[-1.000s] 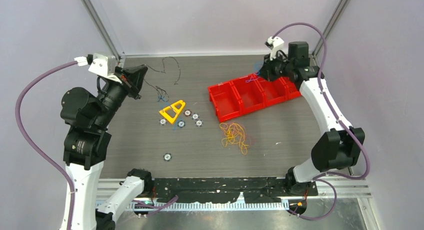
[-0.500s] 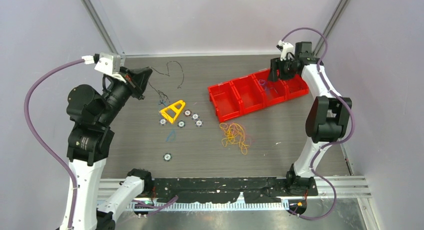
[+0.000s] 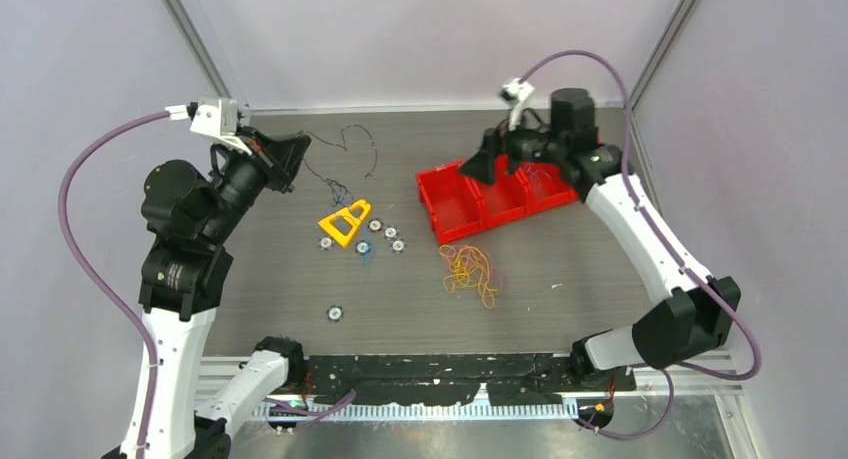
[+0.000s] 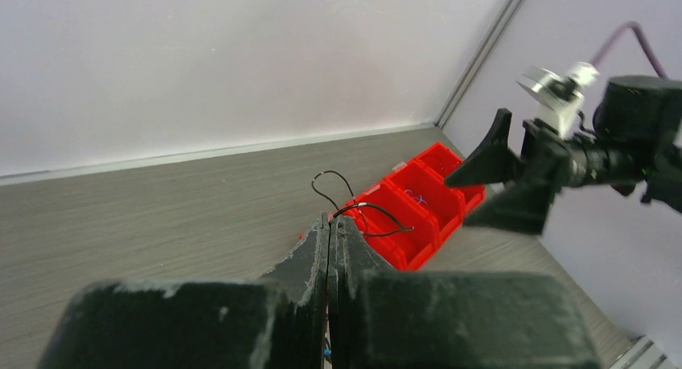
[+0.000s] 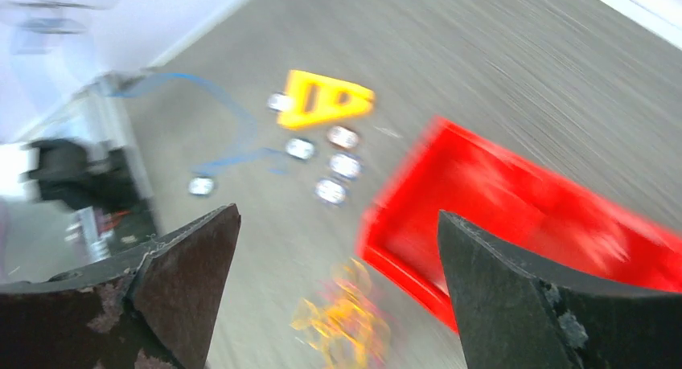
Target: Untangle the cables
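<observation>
Grey wood-grain tabletop (image 3: 580,269) bears a heap of thin yellow-orange cables (image 3: 470,270) near the red plastic compartment tray (image 3: 428,192). Left gripper (image 4: 330,224) is pinched tight on a hair-thin black cable (image 4: 378,211); right gripper (image 5: 338,218) gapes wide, empty, over the tray. Pulling could slip that strand free or tighten its crossings

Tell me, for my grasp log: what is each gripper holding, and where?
The left gripper pinches the black cable between its fingertips, seemingly partway along it. The right gripper is open, holding nothing.
</observation>
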You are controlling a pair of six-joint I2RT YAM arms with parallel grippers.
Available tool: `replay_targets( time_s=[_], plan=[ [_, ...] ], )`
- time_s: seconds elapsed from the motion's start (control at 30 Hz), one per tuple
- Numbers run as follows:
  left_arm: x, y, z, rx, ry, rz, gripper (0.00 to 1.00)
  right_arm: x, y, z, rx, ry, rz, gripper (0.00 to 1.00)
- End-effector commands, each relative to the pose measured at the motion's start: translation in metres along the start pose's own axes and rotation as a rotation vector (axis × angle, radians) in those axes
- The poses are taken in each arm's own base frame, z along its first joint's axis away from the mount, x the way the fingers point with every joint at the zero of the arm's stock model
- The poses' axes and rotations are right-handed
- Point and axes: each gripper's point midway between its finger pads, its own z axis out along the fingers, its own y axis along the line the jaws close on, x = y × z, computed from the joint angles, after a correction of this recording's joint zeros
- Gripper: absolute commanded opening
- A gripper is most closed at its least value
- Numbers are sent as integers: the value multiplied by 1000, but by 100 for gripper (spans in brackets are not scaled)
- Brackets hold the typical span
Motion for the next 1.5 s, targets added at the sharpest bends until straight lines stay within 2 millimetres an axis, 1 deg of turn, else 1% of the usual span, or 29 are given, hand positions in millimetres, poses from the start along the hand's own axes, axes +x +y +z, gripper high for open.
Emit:
replay_targets(
  time_s=[0.0,0.03,0.07,0.1,0.13,0.17,0.23,0.3,0.33,0.4,0.53,0.63,0.73,0.77,0.83,0.87,0.9,0.93,1.0,1.03,1.07,1.1,1.13,1.17,1.2,1.23,1.3,1.37,1.47],
  plan=[
    [-14,8,4,-71,-32,-93,0,-27,108,30,-275,-81,-92,100],
    [-12,8,5,-71,-27,-103,0,-33,132,37,-324,-89,-110,100],
    [-10,7,5,-64,-21,-117,0,-36,143,40,-348,-96,-116,98],
    [-6,5,6,-56,-13,-132,0,-44,163,44,-390,-116,-126,97],
    [-3,4,6,-49,-7,-152,0,-48,172,45,-411,-125,-123,96],
    [0,4,7,-49,-3,-175,0,-56,188,47,-445,-144,-142,96],
    [3,4,9,-50,-3,-214,0,-64,207,54,-466,-156,-147,95],
    [5,5,11,-59,-4,-256,0,-63,219,68,-469,-160,-132,95],
    [5,6,12,-65,-7,-276,0,-64,220,74,-444,-166,-113,95],
    [6,8,14,-83,-3,-337,0,-58,229,91,-444,-166,-103,95],
    [8,14,16,-118,5,-430,0,-39,254,121,-472,-145,-132,95],
    [6,16,16,-116,-5,-505,0,-28,262,141,-493,-163,-103,95],
    [5,14,18,-101,-2,-574,0,-21,264,165,-496,-198,-65,97],
    [5,14,18,-99,-2,-586,0,-20,263,171,-492,-202,-57,93],
    [0,15,17,-103,-11,-600,0,-16,254,189,-448,-206,-49,79],
    [0,15,16,-105,-11,-610,0,-7,249,200,-430,-187,-43,76],
    [-2,15,15,-104,-12,-619,0,-3,245,205,-415,-183,-42,65],
    [-4,14,14,-99,-16,-619,0,4,243,210,-415,-175,-43,57],
    [-11,15,10,-98,-39,-600,0,15,239,212,-412,-158,-46,25],
    [-15,16,9,-101,-53,-589,0,14,239,208,-415,-163,-58,20],
    [-22,18,6,-105,-77,-572,0,28,235,207,-410,-137,-57,13],
    [-30,20,4,-108,-104,-557,0,41,227,202,-400,-119,-61,11],
    [-38,21,2,-107,-133,-544,0,46,223,199,-395,-111,-63,8],
    [-49,29,-2,-125,-177,-524,0,46,218,191,-393,-117,-64,8],
    [-58,32,-5,-135,-209,-502,0,67,209,188,-380,-76,-56,8],
    [-65,33,-7,-139,-228,-481,0,81,200,179,-372,-50,-48,7],
    [-79,32,-9,-141,-254,-432,0,101,187,166,-358,-11,-45,7],
    [-91,32,-10,-148,-284,-400,0,115,175,154,-347,21,-42,6],
    [-102,30,-9,-137,-301,-381,0,121,163,140,-335,36,-48,6]
  ],
)
